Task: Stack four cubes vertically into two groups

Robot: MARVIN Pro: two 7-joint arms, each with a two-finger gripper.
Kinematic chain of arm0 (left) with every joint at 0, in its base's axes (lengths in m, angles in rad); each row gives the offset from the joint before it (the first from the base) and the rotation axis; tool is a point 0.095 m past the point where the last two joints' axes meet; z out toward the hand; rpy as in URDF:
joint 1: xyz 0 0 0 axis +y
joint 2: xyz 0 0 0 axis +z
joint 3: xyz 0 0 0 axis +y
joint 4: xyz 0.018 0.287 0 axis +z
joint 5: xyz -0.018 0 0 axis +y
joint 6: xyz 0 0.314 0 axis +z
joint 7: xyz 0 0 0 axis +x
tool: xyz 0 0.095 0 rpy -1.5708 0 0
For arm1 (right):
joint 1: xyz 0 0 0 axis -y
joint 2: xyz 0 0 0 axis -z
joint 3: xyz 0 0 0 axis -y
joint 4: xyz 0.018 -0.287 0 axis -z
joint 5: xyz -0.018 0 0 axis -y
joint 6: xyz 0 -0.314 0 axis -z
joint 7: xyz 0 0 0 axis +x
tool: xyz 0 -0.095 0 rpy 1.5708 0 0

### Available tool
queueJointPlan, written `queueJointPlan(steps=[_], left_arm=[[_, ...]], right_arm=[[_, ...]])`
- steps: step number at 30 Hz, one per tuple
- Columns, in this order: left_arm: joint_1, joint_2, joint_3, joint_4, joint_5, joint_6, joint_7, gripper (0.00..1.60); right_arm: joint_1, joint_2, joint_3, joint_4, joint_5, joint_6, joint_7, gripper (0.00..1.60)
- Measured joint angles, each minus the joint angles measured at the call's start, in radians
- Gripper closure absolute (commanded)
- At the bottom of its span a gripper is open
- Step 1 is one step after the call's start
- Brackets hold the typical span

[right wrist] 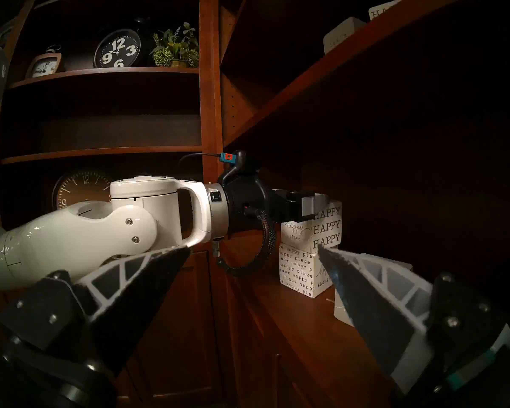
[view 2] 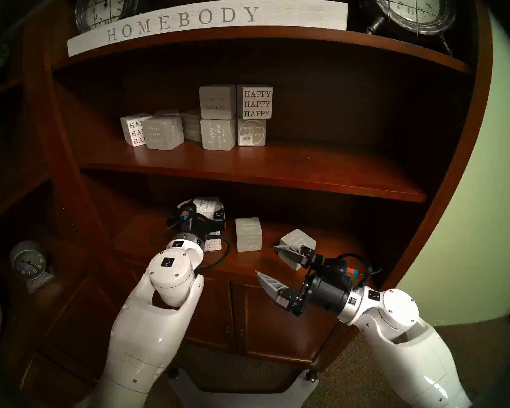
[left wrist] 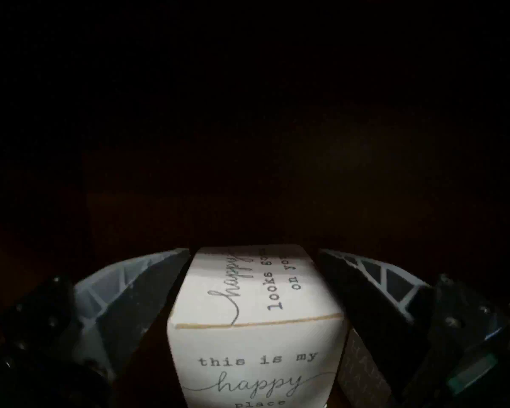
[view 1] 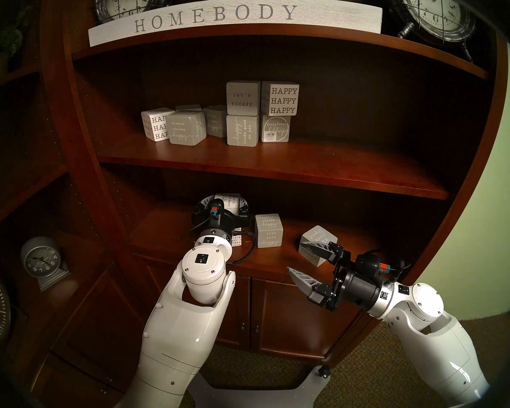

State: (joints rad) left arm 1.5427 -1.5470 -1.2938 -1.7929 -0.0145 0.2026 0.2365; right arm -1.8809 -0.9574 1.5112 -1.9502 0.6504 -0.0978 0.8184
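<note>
A white "this is my happy place" cube [left wrist: 256, 354] [right wrist: 326, 230] sits on the white all-over "happy place" cube [right wrist: 296, 269] [view 1: 236, 241] at the left of the lower shelf. My left gripper [left wrist: 253, 251] [view 1: 227, 205] stands open around the top cube, with a thin dark gap on each side. A grey "live life happy" cube [view 1: 268, 230] [view 2: 248, 235] stands to its right. Another grey cube [view 1: 321, 239] [view 2: 298, 239] lies turned corner-on further right. My right gripper [view 1: 295, 257] [right wrist: 253, 248] is open and empty, just in front of that cube at the shelf's front edge.
The shelf board [view 1: 277, 174] hangs low over the lower bay. On it are several other lettered cubes [view 1: 242, 116], some stacked in twos. A HOMEBODY sign [view 1: 218, 15] and clocks sit higher up. Cabinet doors [view 1: 277, 310] are below the lower shelf.
</note>
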Motion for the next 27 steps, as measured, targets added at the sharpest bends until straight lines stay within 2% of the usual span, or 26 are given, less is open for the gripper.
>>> queueJointPlan(steps=[15, 27], left_arm=[[0.004, 0.012, -0.007, -0.031, 0.030, 0.005, 0.000, 0.00], [0.067, 0.058, -0.052, -0.118, 0.050, 0.064, 0.017, 0.00]], right_arm=[[0.000, 0.000, 0.000, 0.000, 0.000, 0.000, 0.000, 0.00], [0.000, -0.001, 0.001, 0.000, -0.001, 0.001, 0.001, 0.00]])
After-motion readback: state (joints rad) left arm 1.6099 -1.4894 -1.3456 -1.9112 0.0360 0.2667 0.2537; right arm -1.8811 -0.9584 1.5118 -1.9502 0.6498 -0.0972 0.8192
